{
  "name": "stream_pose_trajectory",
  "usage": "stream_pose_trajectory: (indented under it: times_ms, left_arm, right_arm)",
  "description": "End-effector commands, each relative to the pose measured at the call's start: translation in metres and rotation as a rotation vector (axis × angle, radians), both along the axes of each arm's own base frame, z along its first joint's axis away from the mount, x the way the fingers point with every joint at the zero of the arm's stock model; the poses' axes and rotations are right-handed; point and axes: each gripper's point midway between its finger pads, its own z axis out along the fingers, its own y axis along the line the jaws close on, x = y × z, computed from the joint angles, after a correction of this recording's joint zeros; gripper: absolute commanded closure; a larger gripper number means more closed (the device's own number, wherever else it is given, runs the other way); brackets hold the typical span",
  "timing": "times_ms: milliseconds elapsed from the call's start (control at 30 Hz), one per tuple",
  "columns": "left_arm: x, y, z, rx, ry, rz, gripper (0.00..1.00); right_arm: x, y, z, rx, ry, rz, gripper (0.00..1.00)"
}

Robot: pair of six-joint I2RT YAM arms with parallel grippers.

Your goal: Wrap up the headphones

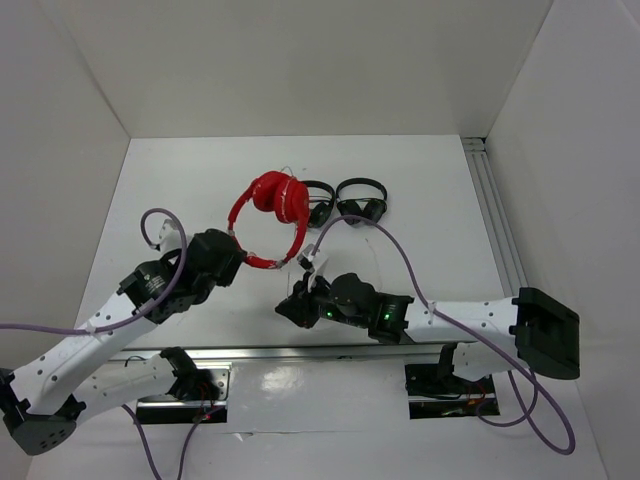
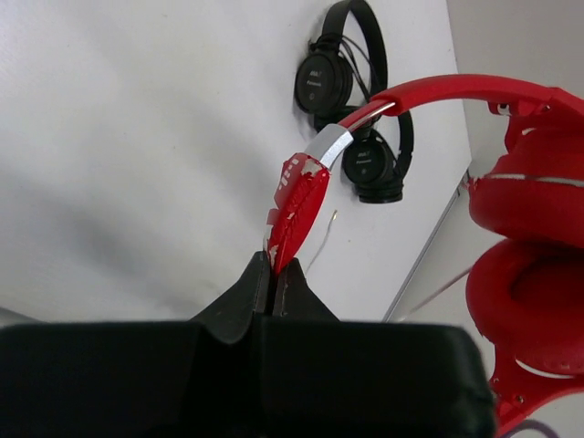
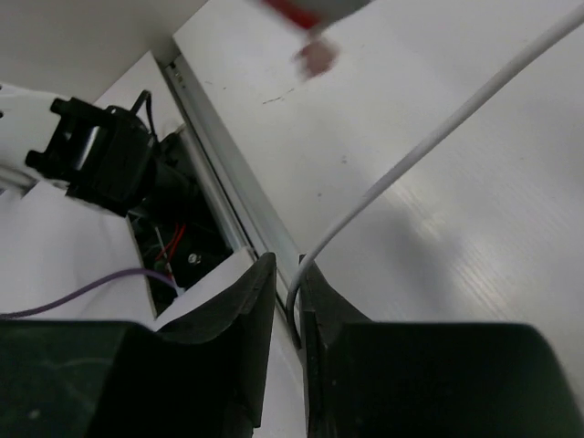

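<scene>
At mid-table, toward the back, the red headphones (image 1: 272, 195) hang from the left arm, with their white cable (image 3: 438, 137) running to the right arm.

Left gripper (image 2: 274, 269): jaws pressed together on the bare end of the red headband (image 2: 438, 91), with both padded cups bunched at its far end, just beside the two black headphones (image 1: 362, 200) lying on the table (image 1: 420, 160). Right gripper (image 3: 289, 274): it sits near the table's front rail, its jaws a narrow slit apart. The cable threads down through that slit. It looks loose rather than pinched, though the wrist view is too tight to be sure it touches neither pad.
</scene>
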Motion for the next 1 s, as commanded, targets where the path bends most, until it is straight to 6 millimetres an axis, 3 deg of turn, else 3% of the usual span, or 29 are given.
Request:
stream_pose_trajectory:
  times_ms: [0, 500, 700, 967]
  left_arm:
    - [0.024, -0.003, 0.056, -0.141, -0.169, 0.094, 1.0]
    - [0.027, 0.008, 0.044, -0.061, -0.179, 0.124, 1.0]
    - [0.03, 0.015, 0.027, 0.028, -0.142, 0.152, 1.0]
    - [0.032, 0.03, 0.017, 0.175, -0.094, 0.192, 1.0]
  right_arm:
    - [-0.013, 0.021, 0.04, 0.111, -0.068, 0.069, 0.76]
    - [-0.039, 0.013, 0.06, 0.241, -0.103, 0.183, 0.78]
    - [-0.053, 0.015, 0.07, 0.259, -0.103, 0.249, 0.78]
    - [-0.059, 0.02, 0.079, 0.203, -0.153, 0.276, 0.95]
